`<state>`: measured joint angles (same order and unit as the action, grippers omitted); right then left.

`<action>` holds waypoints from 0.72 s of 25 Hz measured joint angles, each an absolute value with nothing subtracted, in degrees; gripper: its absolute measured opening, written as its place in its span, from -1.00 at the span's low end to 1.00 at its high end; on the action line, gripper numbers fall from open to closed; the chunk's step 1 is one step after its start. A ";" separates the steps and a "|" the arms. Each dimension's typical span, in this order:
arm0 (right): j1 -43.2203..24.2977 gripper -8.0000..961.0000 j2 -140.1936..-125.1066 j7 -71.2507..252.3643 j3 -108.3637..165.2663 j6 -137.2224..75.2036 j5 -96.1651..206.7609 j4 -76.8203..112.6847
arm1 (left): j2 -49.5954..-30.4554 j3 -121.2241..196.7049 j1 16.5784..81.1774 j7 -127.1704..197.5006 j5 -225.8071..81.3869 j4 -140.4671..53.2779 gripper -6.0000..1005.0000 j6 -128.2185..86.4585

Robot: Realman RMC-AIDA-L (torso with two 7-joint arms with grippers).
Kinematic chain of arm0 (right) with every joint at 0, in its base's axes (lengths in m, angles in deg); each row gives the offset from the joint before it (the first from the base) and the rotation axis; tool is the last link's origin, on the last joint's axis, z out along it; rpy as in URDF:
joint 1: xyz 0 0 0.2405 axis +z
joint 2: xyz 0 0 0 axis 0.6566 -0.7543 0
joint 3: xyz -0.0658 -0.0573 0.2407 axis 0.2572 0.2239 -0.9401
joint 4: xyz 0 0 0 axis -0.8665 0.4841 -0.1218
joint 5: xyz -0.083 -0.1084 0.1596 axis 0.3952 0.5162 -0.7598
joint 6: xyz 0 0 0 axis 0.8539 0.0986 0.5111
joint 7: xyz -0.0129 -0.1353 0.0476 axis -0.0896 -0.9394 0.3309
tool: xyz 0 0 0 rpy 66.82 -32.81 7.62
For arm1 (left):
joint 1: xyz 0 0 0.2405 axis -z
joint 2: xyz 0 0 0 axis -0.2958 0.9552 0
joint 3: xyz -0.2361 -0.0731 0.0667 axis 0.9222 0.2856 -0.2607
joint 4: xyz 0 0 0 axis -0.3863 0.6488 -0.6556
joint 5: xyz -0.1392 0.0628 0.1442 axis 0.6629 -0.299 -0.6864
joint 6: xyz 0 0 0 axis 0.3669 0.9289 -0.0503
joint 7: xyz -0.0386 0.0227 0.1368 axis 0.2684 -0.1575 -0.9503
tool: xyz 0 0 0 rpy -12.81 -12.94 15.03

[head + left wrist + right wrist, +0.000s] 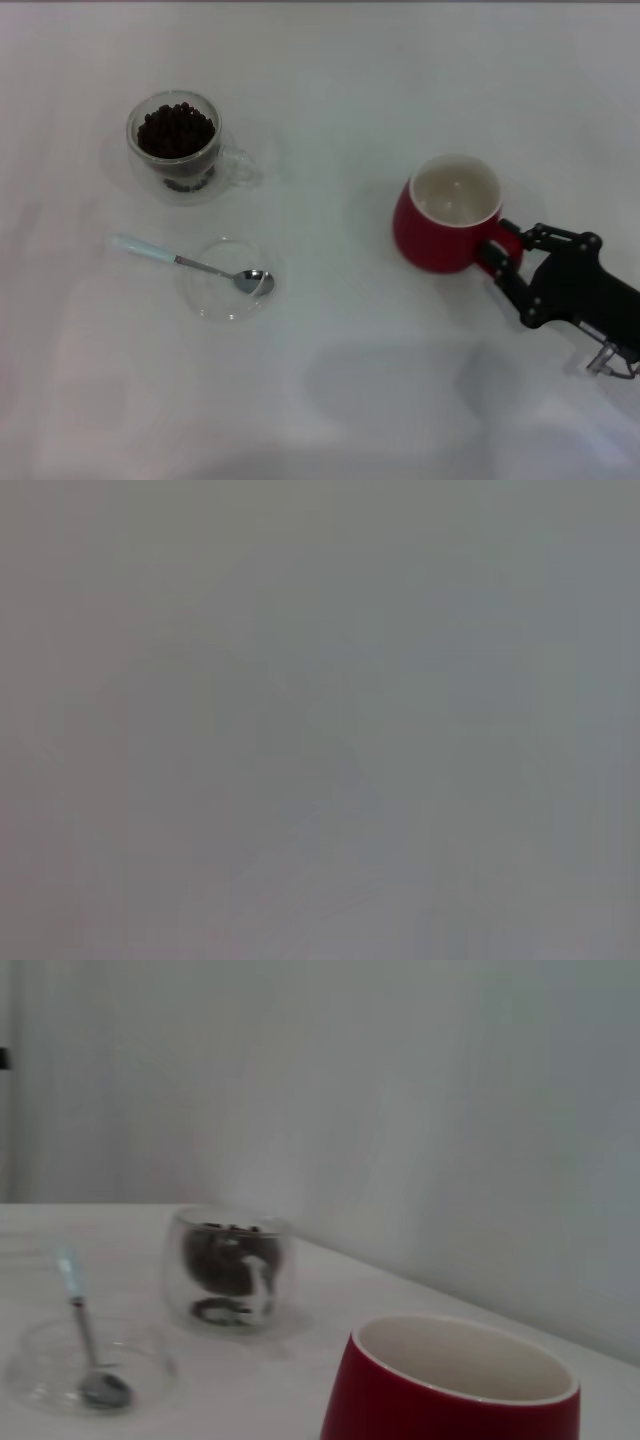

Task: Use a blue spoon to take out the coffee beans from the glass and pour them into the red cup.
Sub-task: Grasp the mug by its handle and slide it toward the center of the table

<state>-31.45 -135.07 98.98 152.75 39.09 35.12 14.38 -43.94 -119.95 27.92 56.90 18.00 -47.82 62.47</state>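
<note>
Head view: right claw (503, 256) grips red cup (445, 215) handle; blue spoon (190, 262) untouched.

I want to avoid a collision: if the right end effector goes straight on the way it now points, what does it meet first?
Most likely the red cup: the right end effector is already at its handle side, pointing toward it.

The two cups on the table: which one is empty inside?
The red cup, at the right gripper, shows a bare cream inside. The glass, farther left, is filled with dark coffee beans.
</note>
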 joint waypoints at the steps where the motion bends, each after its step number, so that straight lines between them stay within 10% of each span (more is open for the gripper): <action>1: -31.43 -0.45 -135.07 99.05 152.85 39.01 35.77 14.04 | -43.94 -119.98 27.93 56.90 18.00 -47.82 0.24 62.47; 18: -31.00 -0.44 -135.16 100.55 161.40 38.87 37.50 10.64 | -44.01 -120.00 27.75 56.90 17.98 -47.82 0.24 62.66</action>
<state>-31.00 -135.16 100.55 161.40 38.87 37.50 10.64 -44.01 -120.00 27.75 56.90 17.98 -47.82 62.66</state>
